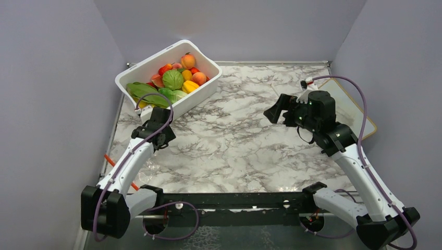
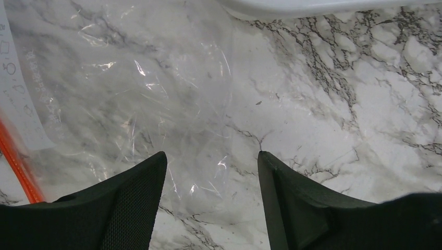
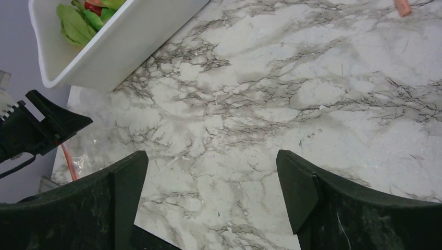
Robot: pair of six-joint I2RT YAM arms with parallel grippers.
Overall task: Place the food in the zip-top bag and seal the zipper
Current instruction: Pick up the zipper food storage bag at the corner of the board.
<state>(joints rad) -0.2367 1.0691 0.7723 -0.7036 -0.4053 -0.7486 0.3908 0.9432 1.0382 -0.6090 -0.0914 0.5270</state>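
With left end effector (image 2: 211,156) spread over zip-top bag (image 2: 130,94), right end effector (image 3: 211,153) spread too: pinch top layer near zipper (image 2: 15,156).

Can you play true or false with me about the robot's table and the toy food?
1. The round green cabbage sits in the white rectangular plastic tub. True.
2. The clear thin plastic bag already has food in it. False: it lies flat and empty on the marble table.
3. The left tool is open, with the bag below it. True.
4. The right tool is holding a peach. False: it is open and holds nothing.
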